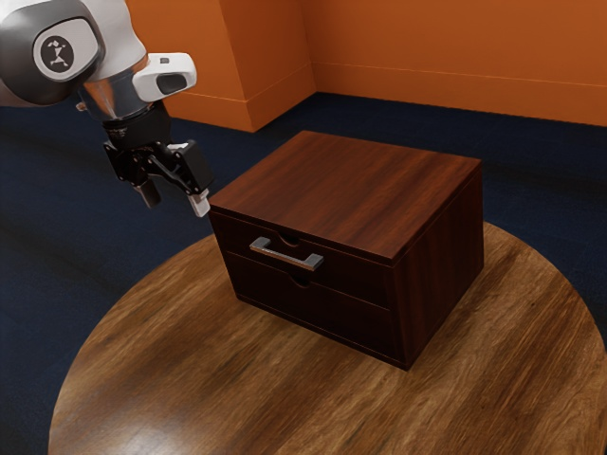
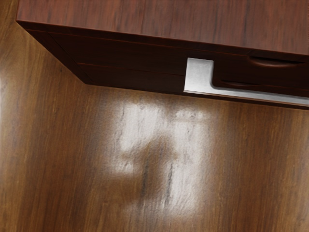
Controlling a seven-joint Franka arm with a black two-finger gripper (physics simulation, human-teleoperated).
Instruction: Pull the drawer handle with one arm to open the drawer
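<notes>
Hovering spread and empty, the pincer (image 1: 174,197) is hanging beside the front corner of the cabinet (image 1: 351,190), apart from the drawer handle (image 1: 286,254) on the shut top drawer (image 1: 353,268), apparently lining up to grip it.

No words and no numbers to read anywhere here. One mark only: a small white emblem (image 1: 57,52), an hourglass-like figure inside a ring, sitting on the dark round joint cap (image 1: 80,40), up high and off to the exterior view's left of the cabinet (image 1: 351,190). No letters in it that I can make out.
</notes>
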